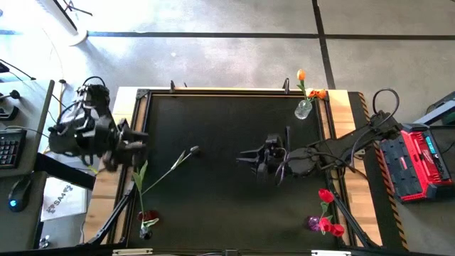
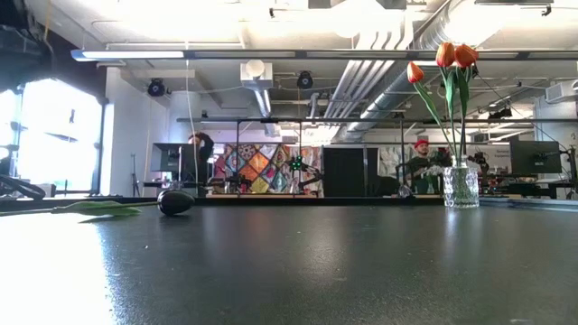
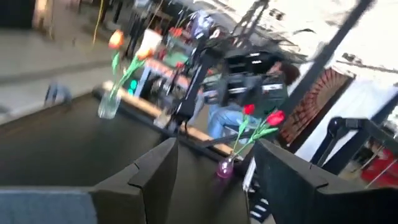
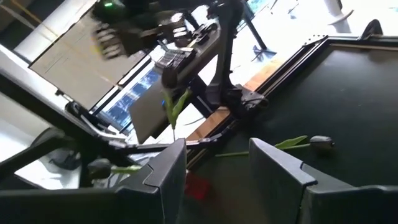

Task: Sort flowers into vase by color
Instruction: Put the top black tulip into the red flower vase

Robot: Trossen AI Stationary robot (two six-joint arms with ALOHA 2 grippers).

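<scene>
A dark-headed tulip (image 1: 193, 151) lies flat on the black table, its stem (image 1: 160, 173) running toward the near left; the low view shows its head (image 2: 176, 200). Orange tulips stand in a clear glass vase (image 1: 303, 108) at the far right. Red tulips (image 1: 325, 195) stand in a small purple vase (image 1: 313, 222) at the near right. At the near left, a leafy green stem (image 1: 140, 174) rises from a small vase (image 1: 147, 219). My left gripper (image 3: 214, 146) is raised over the table's left edge, open and holding nothing. My right gripper (image 4: 217, 146) hovers right of centre, open, pointing toward the lying tulip (image 4: 311, 142).
A raised frame (image 1: 234, 92) runs round the black tabletop. A keyboard and mouse (image 1: 18, 192) sit on a desk beyond the left edge, and a red device (image 1: 419, 160) beyond the right edge. People and workstations show in the room behind.
</scene>
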